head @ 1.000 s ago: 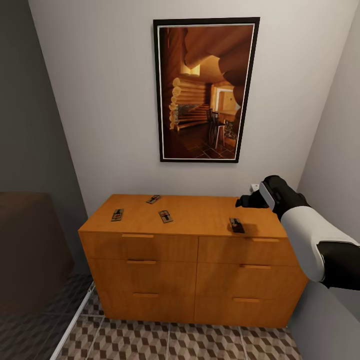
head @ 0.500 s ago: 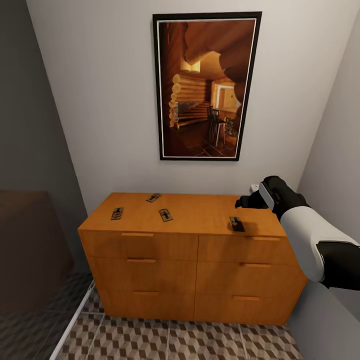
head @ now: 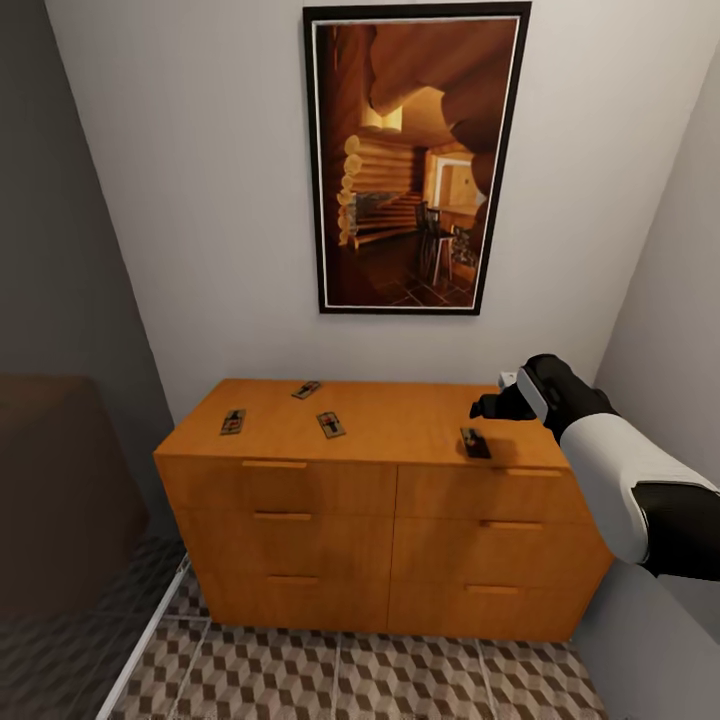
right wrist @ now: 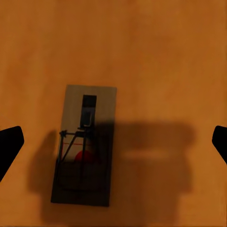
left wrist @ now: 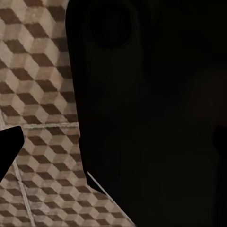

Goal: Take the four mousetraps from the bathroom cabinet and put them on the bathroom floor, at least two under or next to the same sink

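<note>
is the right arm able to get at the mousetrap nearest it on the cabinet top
Probably yes: the right claw hangs open above that mousetrap, which lies flat on the bare cabinet top with nothing between them.

Home interior: wooden drawer cabinet (head: pixel 380 520), framed picture (head: pixel 412 160) on wall, cube-pattern tiled floor (head: pixel 350 680).

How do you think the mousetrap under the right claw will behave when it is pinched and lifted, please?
The mousetrap looks like a thin, flat slab, so probably stiff and light. It lies flush on the cabinet top, so it may slide rather than lift. Its raised wire could snag a fingertip of the open right claw.
</note>
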You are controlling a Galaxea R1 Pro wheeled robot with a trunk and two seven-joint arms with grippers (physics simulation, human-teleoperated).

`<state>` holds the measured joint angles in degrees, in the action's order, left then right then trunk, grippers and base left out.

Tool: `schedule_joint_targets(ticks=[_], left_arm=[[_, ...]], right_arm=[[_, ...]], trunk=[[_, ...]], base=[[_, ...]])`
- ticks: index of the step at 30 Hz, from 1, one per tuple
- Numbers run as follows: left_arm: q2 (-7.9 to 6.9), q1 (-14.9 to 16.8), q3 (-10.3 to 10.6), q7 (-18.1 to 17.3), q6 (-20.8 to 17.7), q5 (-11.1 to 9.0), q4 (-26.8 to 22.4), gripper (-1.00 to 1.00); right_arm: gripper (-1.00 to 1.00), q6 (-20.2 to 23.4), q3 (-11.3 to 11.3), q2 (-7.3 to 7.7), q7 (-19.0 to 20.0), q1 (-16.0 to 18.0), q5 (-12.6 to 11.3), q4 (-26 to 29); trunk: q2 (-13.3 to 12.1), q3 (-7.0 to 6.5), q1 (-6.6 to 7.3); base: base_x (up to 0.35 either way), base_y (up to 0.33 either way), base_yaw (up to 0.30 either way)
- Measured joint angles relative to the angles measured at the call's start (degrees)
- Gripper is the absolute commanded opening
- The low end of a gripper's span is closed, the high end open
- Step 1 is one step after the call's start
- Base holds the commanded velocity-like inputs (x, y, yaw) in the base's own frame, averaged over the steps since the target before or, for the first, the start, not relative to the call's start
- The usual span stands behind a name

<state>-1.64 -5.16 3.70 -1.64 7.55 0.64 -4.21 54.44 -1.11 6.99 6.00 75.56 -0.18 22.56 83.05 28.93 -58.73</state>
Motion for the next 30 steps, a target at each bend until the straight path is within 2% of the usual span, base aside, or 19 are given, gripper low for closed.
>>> schedule_joint_targets(ticks=[12, 30], left_arm=[[0.00, 0.0, 0.0, 0.0, 0.0, 0.0, 0.0, 1.00], [0.00, 0.0, 0.0, 0.0, 0.0, 0.0, 0.0, 1.00]], right_arm=[[1.00, -0.1, 0.0, -0.06, 0.0, 0.0, 0.0, -0.9], [1.00, -0.2, 0.0, -0.07, 0.0, 0.0, 0.0, -1.1]], trunk=[[0.0, 1.09, 0.00], [0.0, 2.38, 0.00]], base=[[0.000, 0.009, 0.000], [0.000, 0.083, 0.000]])
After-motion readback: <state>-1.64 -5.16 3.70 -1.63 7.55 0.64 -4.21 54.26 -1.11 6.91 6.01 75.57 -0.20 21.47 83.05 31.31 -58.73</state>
